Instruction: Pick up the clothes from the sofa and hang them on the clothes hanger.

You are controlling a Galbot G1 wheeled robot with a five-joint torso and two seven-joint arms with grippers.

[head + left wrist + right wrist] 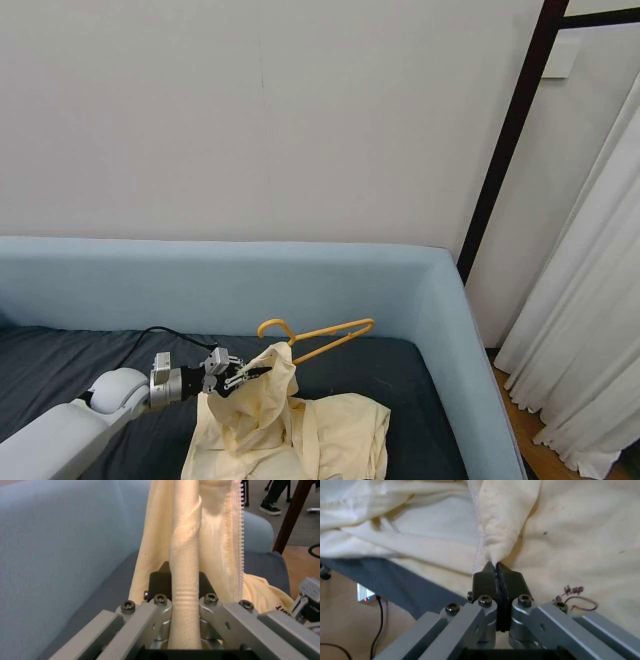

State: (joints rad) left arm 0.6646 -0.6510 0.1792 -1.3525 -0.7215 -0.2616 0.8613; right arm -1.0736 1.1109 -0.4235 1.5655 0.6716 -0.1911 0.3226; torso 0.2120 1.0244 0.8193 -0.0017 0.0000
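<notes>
A cream garment (330, 435) lies bunched on the dark sofa seat (60, 365), its top lifted beside a yellow hanger (330, 335). My left gripper (243, 377) reaches in from the lower left and is shut on the garment's raised edge near the hanger's hook. In the left wrist view the gripper (182, 581) clamps a ribbed cream band (185, 555) running between its black pads (159, 578). In the right wrist view my right gripper (495, 570) is shut on a pinched fold of the same cream cloth (570, 528).
The sofa's light blue back and arm (430, 290) wrap the seat. A black rack post (505, 140) rises just past the sofa's right end, with white curtains (590, 330) beside it. Wooden floor with a cable (377, 618) lies beyond the seat edge.
</notes>
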